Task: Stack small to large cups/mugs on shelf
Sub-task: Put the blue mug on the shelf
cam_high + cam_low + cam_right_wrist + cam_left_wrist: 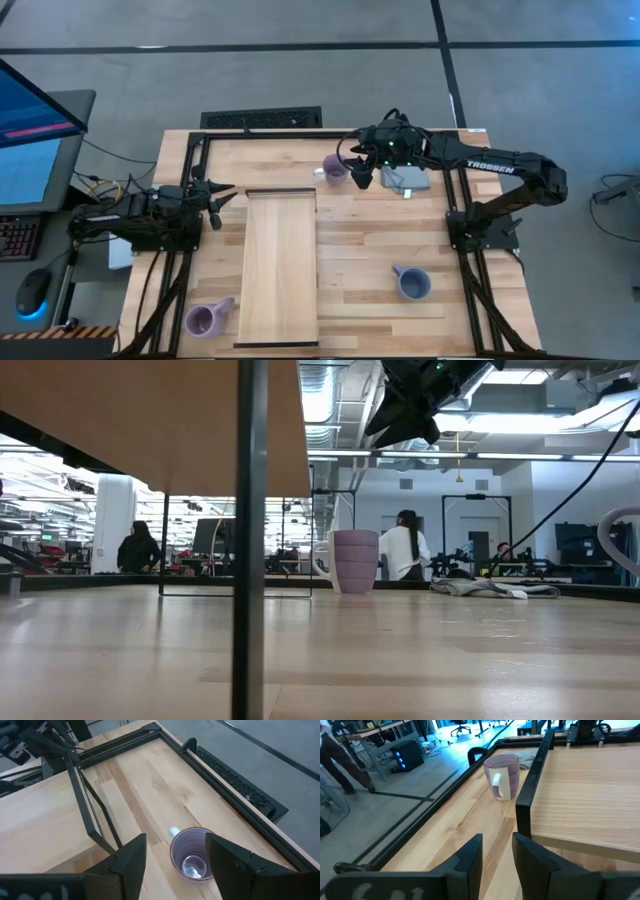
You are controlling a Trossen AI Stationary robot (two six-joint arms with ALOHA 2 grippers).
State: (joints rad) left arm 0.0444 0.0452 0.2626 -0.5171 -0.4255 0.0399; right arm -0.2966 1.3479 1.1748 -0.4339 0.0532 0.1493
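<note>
Your right gripper [362, 176] hangs above the purple mug [335, 168] at the far edge of the table [360, 250], just right of the shelf's [280, 265] far end — its fingers [127, 860] are half open with nothing between them, and the mug stands upright below, beside a grey cloth [405, 180]. Your left gripper [218, 197] waits at the shelf's left side near the far end, fingers partly parted and grasping nothing. The second purple mug [205, 320] sits near the shelf's near-left corner — the blue-grey mug [412, 284] stands well off to its right.
</note>
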